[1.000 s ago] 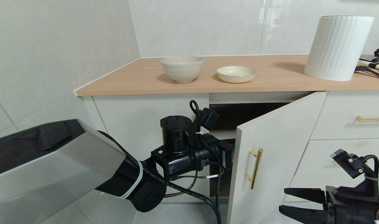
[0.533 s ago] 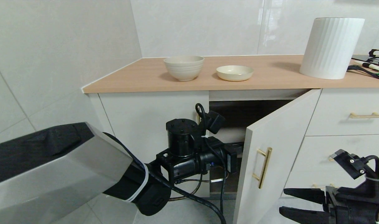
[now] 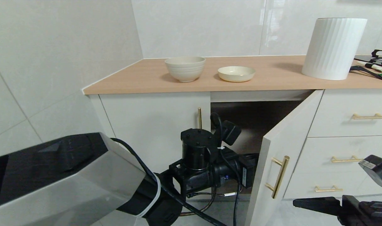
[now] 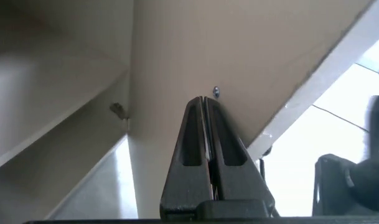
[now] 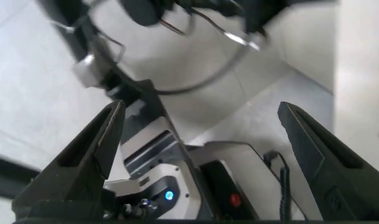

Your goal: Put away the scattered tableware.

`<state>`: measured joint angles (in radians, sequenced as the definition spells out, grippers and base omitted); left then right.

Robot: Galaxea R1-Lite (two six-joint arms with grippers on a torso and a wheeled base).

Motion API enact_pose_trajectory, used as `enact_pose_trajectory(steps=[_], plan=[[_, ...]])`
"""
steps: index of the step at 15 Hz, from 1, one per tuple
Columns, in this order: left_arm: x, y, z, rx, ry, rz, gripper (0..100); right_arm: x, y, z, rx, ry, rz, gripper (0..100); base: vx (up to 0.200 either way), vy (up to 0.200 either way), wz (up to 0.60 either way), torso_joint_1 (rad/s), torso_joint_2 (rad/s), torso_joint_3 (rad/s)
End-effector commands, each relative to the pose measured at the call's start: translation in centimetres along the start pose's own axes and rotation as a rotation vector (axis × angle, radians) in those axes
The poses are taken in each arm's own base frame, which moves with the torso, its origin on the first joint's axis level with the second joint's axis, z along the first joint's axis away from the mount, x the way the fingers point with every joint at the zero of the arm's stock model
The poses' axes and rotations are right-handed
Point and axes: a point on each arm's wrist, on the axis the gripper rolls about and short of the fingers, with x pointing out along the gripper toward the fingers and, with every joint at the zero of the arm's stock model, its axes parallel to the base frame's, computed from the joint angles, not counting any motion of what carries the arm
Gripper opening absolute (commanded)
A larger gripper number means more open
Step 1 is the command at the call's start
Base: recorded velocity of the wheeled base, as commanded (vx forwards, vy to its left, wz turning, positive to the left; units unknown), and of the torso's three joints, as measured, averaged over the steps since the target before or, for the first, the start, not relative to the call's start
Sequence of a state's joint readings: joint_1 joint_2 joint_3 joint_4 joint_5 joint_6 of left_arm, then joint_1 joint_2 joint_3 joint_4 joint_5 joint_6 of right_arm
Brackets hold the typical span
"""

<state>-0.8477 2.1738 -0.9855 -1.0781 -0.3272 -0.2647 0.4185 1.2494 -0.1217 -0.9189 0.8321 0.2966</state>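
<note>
A ribbed cream bowl [image 3: 184,68] and a shallow cream dish [image 3: 236,73] stand side by side on the wooden counter [image 3: 140,80]. Below them the cabinet door [image 3: 283,147] with a gold handle [image 3: 278,176] stands partly open. My left arm's wrist [image 3: 206,163] is low in the cabinet opening, behind that door. In the left wrist view my left gripper [image 4: 203,102] is shut and empty, its tips against the door's inner face. My right gripper [image 5: 200,107] is open and empty, low at the front right, with one of its fingers [image 3: 316,203] pointing toward the door.
A tall white ribbed container [image 3: 333,47] stands on the counter's right, with dark utensils [image 3: 371,67] beyond it. Drawers with gold handles [image 3: 371,116] fill the right side. A closed door [image 3: 153,125] and a tiled wall lie to the left.
The cabinet door has swung wider open to the right, and my left arm has moved right with it. My right gripper has risen slightly and moved farther right.
</note>
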Motion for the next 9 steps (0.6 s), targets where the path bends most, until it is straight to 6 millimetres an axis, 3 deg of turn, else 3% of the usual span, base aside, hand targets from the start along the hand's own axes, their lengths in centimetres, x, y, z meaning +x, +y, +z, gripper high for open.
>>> enact_pose_trajectory(steps=[1,6,7,9], plan=[[0.7,-1.8,-0.2,0.006,0.005,-0.038,0,-1.0,1.9,0.5,-0.075,-0.049,0.053,100,0.0,0.0,0.0,0.0,0.0,0.0],[4.6,-8.1,-1.5,0.028,0.025,-0.172,0,-3.5,6.1,2.8,-0.258,-0.208,0.161,100,0.0,0.0,0.0,0.0,0.0,0.0],[4.9,-9.7,-1.6,0.033,0.02,-0.203,0,-4.2,6.8,3.2,-0.256,-0.219,0.169,100,0.0,0.0,0.0,0.0,0.0,0.0],[4.6,-10.8,-1.0,0.036,-0.014,-0.215,0,-4.8,7.6,3.1,-0.248,-0.176,0.224,100,0.0,0.0,0.0,0.0,0.0,0.0]])
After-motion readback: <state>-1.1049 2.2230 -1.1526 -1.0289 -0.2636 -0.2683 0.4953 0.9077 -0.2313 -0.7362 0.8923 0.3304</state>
